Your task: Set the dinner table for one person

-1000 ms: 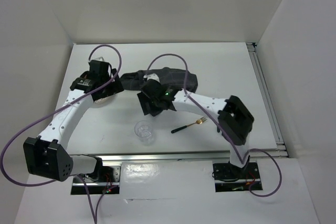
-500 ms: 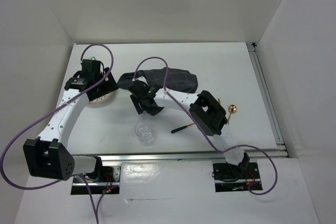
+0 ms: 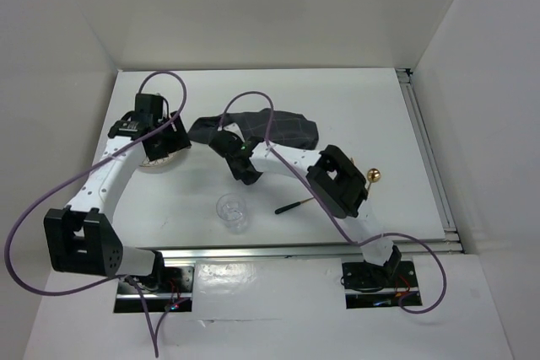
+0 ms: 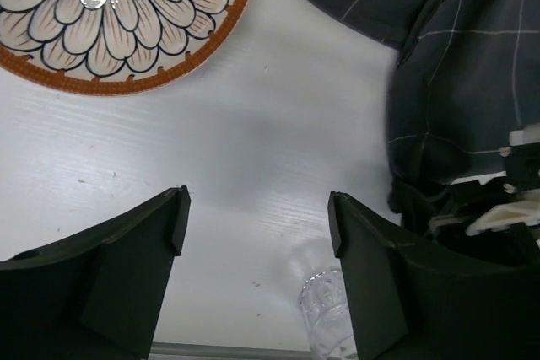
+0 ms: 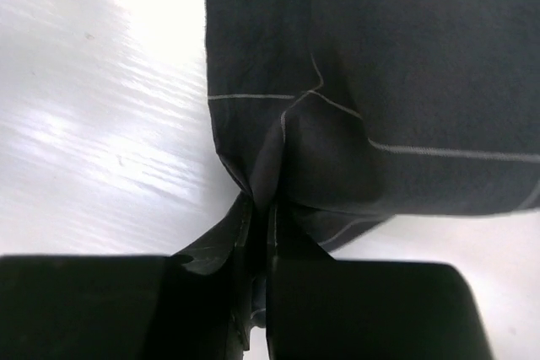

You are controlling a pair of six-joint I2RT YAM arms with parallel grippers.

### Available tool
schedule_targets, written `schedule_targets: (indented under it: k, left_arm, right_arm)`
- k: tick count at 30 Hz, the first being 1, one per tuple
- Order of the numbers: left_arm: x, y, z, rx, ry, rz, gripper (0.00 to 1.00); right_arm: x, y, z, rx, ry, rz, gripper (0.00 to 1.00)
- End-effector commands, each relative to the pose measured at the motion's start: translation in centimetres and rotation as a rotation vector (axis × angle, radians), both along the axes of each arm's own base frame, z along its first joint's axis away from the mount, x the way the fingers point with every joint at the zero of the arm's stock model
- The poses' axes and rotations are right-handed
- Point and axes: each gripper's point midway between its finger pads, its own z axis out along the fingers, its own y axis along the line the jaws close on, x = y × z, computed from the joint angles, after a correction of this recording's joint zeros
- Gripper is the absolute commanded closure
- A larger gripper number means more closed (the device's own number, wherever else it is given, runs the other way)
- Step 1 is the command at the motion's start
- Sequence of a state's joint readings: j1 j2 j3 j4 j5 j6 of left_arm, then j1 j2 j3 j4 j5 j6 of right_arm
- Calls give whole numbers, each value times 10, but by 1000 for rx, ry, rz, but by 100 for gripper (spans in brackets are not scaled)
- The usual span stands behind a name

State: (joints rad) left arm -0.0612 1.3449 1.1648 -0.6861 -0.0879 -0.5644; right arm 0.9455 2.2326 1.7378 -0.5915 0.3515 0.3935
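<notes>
The dinner table [image 3: 354, 107] is a white top. On it lies a crumpled dark grey checked placemat [image 3: 283, 128] [image 5: 380, 65] [image 4: 472, 82]. My right gripper [image 3: 226, 142] [image 5: 260, 208] is shut on the placemat's near left edge, and cloth bunches between the jaws. A flower-patterned plate [image 4: 118, 14] [image 3: 152, 163] lies at the left. My left gripper [image 4: 257, 217] [image 3: 164, 147] hovers open over bare table just beside it and holds nothing. A clear glass [image 3: 232, 211] [image 4: 329, 318] stands near the front. A fork's black handle [image 3: 295, 206] sticks out from under the right arm.
Silver rails run along the table's right edge [image 3: 426, 149] and front edge [image 3: 295, 250]. A small gold rounded piece [image 3: 375, 175] shows by the right arm's elbow. White walls close in the back and both sides.
My right gripper has moved left to the placemat's edge and closed on it. The arm's elbow now covers the fork's head. My left gripper's jaws have narrowed a little.
</notes>
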Motion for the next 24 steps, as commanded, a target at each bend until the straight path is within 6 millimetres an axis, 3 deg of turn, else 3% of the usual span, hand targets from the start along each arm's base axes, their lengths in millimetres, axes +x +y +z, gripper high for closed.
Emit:
schedule_targets:
  k: [1,3,4,5,7,8,9,11,13,14,16,20,24]
  left_arm:
    - [18,-8,4,-16,-17,-79,19]
    - [21,-9,-1,-17,-2,-93,29]
    - [21,-11,-3,-26,8,-99,31]
    - [27,-12,-3,-26,0,-99,31]
    - [28,-17,-1,-52,-10,-118,31]
    - [30,-21,-4,-70,-7,-132,30]
    - [30,-25,-4,-76,-6,-134,28]
    - [36,-30,1,-96,-22,-150,25]
    - [39,-41,-6,-106,2,-179,25]
    - [41,-42,-8,-82,3,-186,25]
    - [45,-55,-19,-25,11,-243,27]
    - [54,-52,-37,39,23,-220,29]
    - [54,-51,-50,40,43,-202,14]
  right_arm:
    - [12,-17,61,38,-80,-9,100]
    - [23,-28,98,90,-126,-2,100]
    - [26,-36,105,98,-134,-17,100]
    - [33,-49,126,119,-161,-16,100]
    - [39,-64,144,140,-189,-27,100]
    - [38,-78,141,116,-185,-27,100]
    - [42,-91,156,140,-209,-41,100]
    - [39,-113,147,114,-198,-59,100]
    - [42,-133,154,137,-213,-80,100]
    - [36,-141,143,127,-186,-84,100]
    - [35,-146,149,165,-191,-82,100]
    - [36,-162,145,183,-173,-105,100]
    - [43,-175,149,201,-171,-119,100]
